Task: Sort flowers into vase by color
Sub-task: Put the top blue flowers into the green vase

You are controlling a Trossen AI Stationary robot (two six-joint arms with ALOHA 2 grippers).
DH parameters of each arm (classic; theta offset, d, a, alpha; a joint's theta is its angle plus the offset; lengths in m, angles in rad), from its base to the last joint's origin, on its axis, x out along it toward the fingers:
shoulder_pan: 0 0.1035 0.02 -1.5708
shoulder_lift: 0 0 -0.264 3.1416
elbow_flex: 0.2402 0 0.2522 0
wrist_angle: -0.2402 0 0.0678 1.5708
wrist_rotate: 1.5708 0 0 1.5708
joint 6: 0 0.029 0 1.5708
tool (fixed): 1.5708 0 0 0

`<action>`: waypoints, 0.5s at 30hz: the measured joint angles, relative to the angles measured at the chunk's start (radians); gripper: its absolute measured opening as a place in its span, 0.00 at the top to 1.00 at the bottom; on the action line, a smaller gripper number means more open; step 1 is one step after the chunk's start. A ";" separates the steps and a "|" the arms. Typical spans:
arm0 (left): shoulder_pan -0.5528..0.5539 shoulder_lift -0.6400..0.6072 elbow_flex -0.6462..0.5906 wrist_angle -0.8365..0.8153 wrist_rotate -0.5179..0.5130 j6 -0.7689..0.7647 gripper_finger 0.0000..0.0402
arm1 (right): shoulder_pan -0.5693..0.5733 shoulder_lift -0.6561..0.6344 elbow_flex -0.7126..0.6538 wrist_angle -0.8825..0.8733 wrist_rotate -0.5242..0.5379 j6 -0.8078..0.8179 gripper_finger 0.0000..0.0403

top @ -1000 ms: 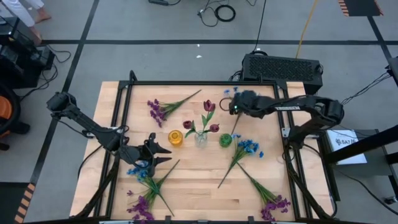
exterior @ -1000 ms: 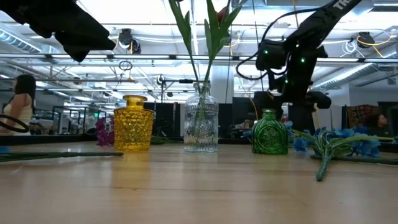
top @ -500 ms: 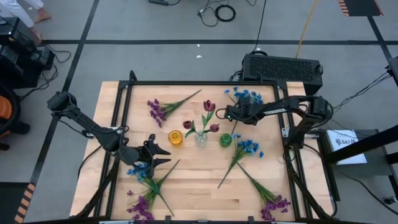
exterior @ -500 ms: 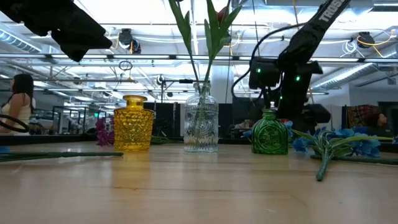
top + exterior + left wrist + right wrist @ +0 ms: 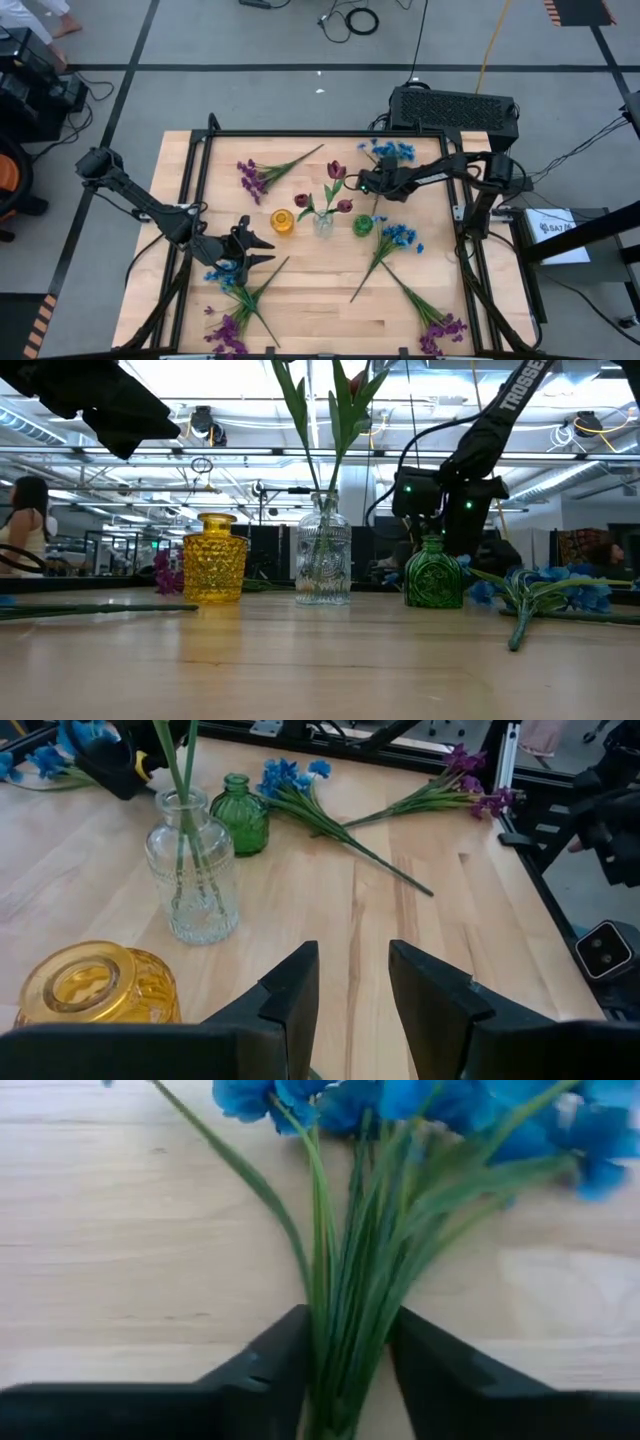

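Wood-plank table [image 5: 300,300], pale and smooth, framed by black rails. Going L to R: left gripper [image 5: 262,249] hangs over the near-left part of the table, just beside a blue sprig [image 5: 222,274], its blunt dark fingers [image 5: 290,995] parted w/ nothing between them. Purple sprig [image 5: 228,330] lies at the near-left edge, another purple sprig [image 5: 262,172] at the far left, both w/ thin green stems. Mid-table stand three small bottle-shaped vases in a row: yellow vase [image 5: 215,557], faceted amber glass, looks empty from the left wrist view; clear vase [image 5: 323,560], ribbed glass, holds the dark red flowers [image 5: 334,185] on upright green stems; green vase [image 5: 433,572], embossed glass w/ narrow neck, contents can't be made out, prob. none. Right gripper [image 5: 371,183] is low over the table just behind the green vase, fingers [image 5: 265,1365] closing round the bundled stems of a blue sprig [image 5: 390,152] whose blossoms fan out toward the far edge. Another blue sprig [image 5: 395,240] lies flat just right of the green vase, and a third purple sprig [image 5: 435,322] lies at the near-right corner, stem pointing inward.
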 joint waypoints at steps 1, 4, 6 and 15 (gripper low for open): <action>0.000 0.000 0.000 0.000 0.000 0.000 0.68 | -0.002 -0.005 -0.002 -0.010 0.008 -0.005 0.73; 0.000 0.000 0.000 0.000 0.000 0.000 0.68 | -0.008 -0.015 -0.006 -0.024 0.032 -0.030 0.85; 0.000 0.000 0.000 0.000 -0.001 0.000 0.68 | -0.015 -0.021 -0.005 -0.019 0.033 -0.052 0.93; 0.000 0.000 0.000 -0.004 -0.002 0.001 0.68 | -0.012 -0.128 -0.004 -0.029 0.084 -0.188 0.96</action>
